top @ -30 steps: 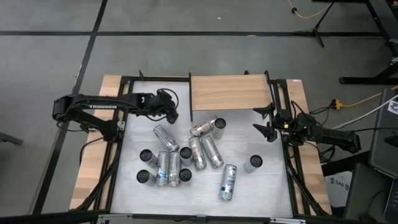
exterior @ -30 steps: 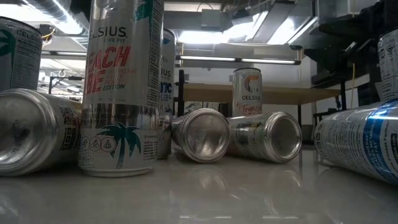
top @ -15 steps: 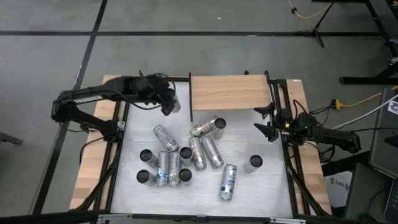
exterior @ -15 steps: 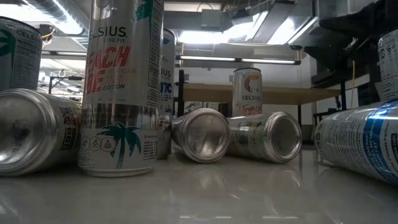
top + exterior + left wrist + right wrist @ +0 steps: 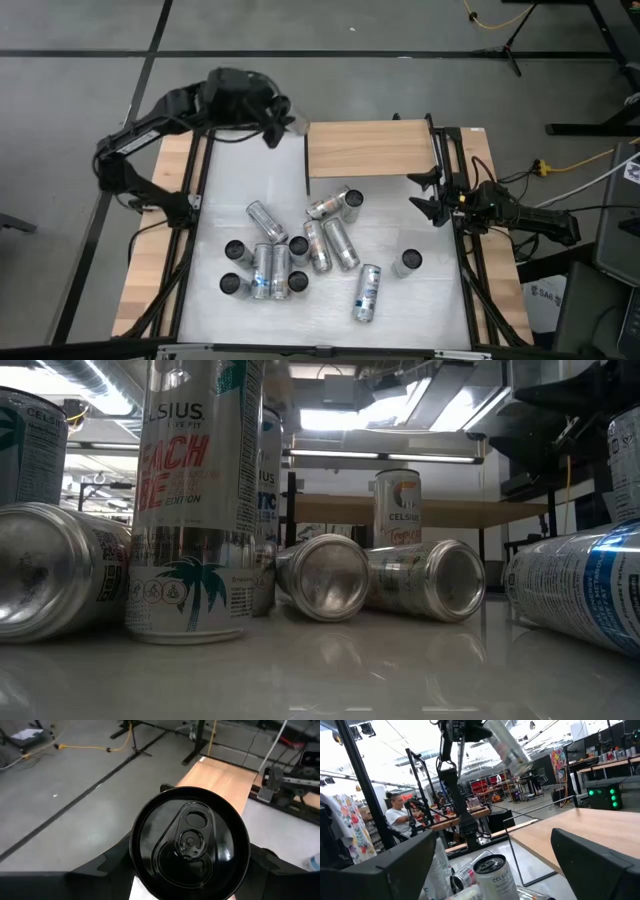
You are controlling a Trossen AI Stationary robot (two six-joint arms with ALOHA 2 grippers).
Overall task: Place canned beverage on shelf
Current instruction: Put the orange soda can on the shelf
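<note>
Beside the shelf (image 5: 368,148), left tool (image 5: 283,124) now raised, gripping can (image 5: 290,122)

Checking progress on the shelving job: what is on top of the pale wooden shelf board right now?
Nothing rests on the pale wooden shelf board. The left gripper holds a silver can raised beside its left end.

— What can you read from where you work?

— In the low view, the tall silver upright can with a teal palm tree (image 5: 195,500) says "CELSIUS", with "EDITION" lower down. The silver can with an orange emblem standing farther back (image 5: 397,508) also reads "CELSIUS".

— Anything else?

— My right wrist view shows "CELSIUS" on a silver black-topped can (image 5: 492,877).
</note>
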